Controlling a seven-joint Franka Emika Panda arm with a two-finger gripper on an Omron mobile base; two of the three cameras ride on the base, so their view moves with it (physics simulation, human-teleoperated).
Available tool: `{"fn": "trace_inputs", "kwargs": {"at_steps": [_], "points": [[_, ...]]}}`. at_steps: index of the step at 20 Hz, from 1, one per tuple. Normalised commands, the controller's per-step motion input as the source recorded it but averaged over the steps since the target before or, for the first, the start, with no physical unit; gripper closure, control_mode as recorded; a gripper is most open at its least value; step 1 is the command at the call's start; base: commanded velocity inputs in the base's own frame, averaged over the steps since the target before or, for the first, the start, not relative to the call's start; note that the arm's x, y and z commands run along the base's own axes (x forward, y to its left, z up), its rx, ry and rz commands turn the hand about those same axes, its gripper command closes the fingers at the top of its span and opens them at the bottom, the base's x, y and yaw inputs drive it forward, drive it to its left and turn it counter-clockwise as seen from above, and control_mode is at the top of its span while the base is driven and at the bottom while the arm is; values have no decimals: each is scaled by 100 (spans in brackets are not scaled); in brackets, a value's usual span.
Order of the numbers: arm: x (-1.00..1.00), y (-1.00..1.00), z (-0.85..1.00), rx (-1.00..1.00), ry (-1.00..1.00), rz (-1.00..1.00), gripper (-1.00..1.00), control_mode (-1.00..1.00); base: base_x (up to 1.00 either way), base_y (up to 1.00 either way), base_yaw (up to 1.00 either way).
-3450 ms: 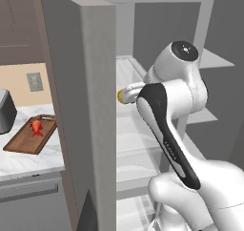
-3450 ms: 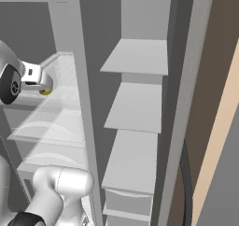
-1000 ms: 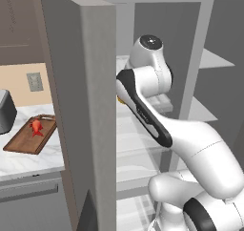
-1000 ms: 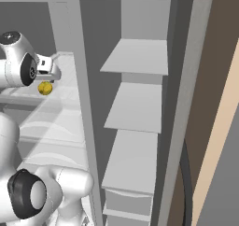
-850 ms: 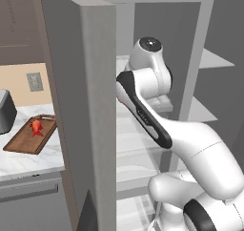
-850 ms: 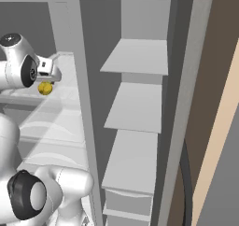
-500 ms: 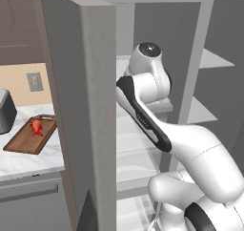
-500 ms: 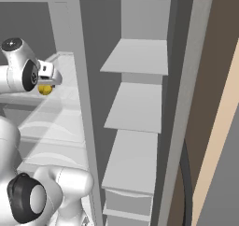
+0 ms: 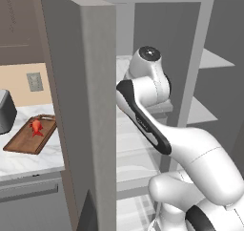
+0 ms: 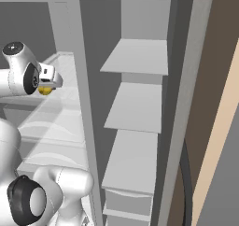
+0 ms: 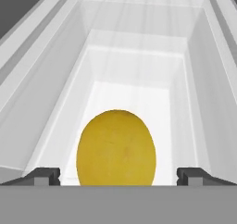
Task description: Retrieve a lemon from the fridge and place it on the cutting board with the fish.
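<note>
Fingers [image 11: 44, 175] spread wide, one dark tip low on each side of the hand view, a clear gap between each tip and the fruit. Nothing gripped. The gripper [image 11: 118, 177] straddles the lemon [image 11: 116, 148], which sits between the two tips, centred, close to the camera, yellow with a faintly speckled skin. Whether the tips reach past the lemon's widest part, cannot tell.

Lemon lies on the pale floor of a white shelf tray [image 11: 194, 79] with raised side walls and a back wall; tray runs away from the hand, lemon near its front end.

From the right base view: the gripper [image 10: 52, 83] points into the left compartment of the fridge [image 10: 184, 103], at an upper shelf, with the lemon [image 10: 45, 90] showing as a small yellow patch just under the hand. Arm's round white joint sits just left of it. Right compartment holds bare grey shelves, drawers below.

From the left base view: the arm rises from the lower right, bends and reaches into the open fridge [image 9: 90, 106] behind the edge of its open left door. Hand itself hidden by the arm's wrist joint.

Left of the door, on the marble counter [image 9: 24, 161]: cutting board [image 9: 24, 141] lying flat, fish [image 9: 36, 126] on its far end. Well apart from the lemon. A dark appliance [image 9: 5, 111] stands beside the board at the frame's edge.
</note>
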Motion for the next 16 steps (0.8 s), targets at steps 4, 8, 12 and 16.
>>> {"fn": "trace_inputs", "kwargs": {"at_steps": [4, 8, 12, 16], "points": [[2, 0, -7, 0, 0, 0, -100, -100, 0, 0, 0], [0, 0, -10, 0, 0, 0, -100, -100, 0, 0, 0], [0, 0, -8, 0, 0, 0, -100, -100, 0, 0, 0], [0, 0, 0, 0, 0, 0, -100, -100, 0, 0, 0]]}}
